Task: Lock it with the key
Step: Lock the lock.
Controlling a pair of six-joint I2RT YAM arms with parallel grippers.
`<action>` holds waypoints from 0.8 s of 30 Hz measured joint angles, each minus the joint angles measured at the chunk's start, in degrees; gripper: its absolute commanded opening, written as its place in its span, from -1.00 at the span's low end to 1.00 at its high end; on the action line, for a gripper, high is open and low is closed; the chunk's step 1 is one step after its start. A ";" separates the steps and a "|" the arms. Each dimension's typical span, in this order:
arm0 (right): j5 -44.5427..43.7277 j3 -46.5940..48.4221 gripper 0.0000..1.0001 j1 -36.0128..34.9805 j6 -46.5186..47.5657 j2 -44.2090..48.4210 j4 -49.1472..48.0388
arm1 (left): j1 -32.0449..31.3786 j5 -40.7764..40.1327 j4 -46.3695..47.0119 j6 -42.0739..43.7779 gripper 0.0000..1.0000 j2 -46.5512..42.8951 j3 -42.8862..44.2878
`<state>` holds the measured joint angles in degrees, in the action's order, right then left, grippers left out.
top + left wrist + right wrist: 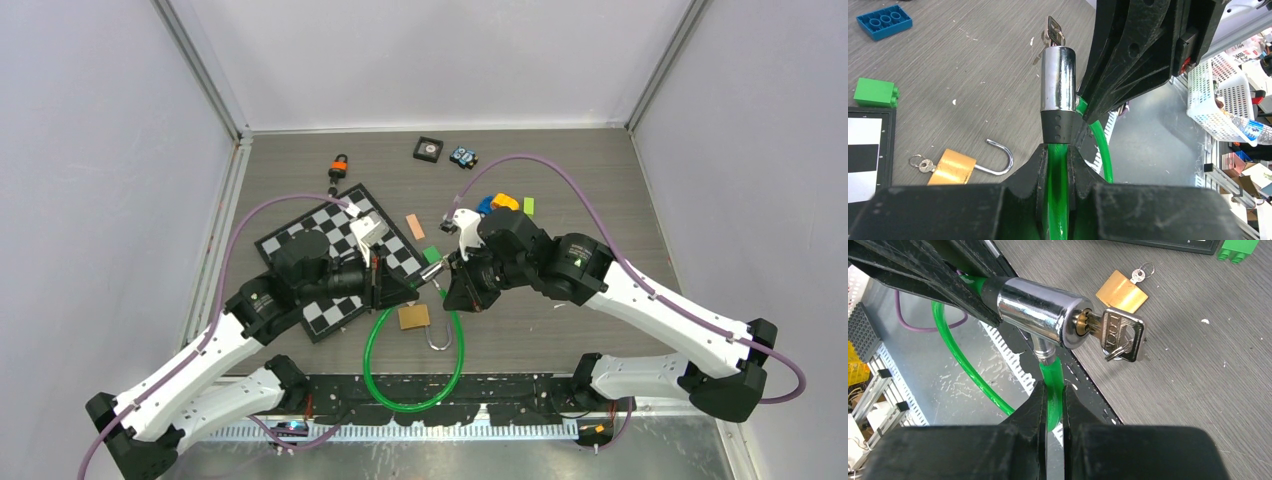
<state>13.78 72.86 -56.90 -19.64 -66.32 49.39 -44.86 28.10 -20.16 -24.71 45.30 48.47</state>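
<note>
A green cable lock hangs in a loop over the table's front edge. Its chrome cylinder is held up between both grippers, with a key set in its keyhole and a second key dangling from it. My left gripper is shut on the green cable just behind the cylinder's black collar. My right gripper is shut on the cable's other end, whose metal pin sits in the cylinder's side. In the top view the two grippers meet tip to tip.
An open brass padlock with keys lies on the table under the grippers. A chessboard lies under the left arm. An orange padlock, a black box and toy bricks lie farther back.
</note>
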 measured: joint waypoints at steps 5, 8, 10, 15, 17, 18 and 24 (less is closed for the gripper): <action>-1.38 0.00 -0.98 -0.13 0.04 0.02 0.07 | 0.00 0.00 -0.13 0.92 -1.00 0.33 -0.02; -2.40 0.00 -0.98 -0.26 0.09 0.02 0.15 | 0.00 0.00 0.13 1.11 -1.00 0.46 -0.31; -3.02 0.00 -0.98 -0.33 0.09 0.02 0.35 | -0.02 0.00 0.39 1.07 -1.00 0.50 -0.79; -4.90 0.02 -0.98 -0.42 0.46 0.02 1.05 | -0.55 -0.70 1.46 1.14 -1.00 1.09 -1.57; -5.49 0.02 -0.98 -0.42 0.57 0.02 1.38 | -0.94 -1.25 1.77 1.16 -1.00 1.29 -1.77; -5.77 0.02 -0.98 -0.42 0.70 0.02 1.51 | -1.18 -1.60 1.90 1.18 -1.00 1.40 -1.84; -7.37 0.02 -0.98 -0.44 1.20 0.04 2.49 | -2.82 -3.28 2.89 1.27 -1.00 2.99 -1.88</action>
<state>6.42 72.88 -57.34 -18.44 -66.28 51.88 -47.68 24.82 -17.28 -23.44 48.29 46.59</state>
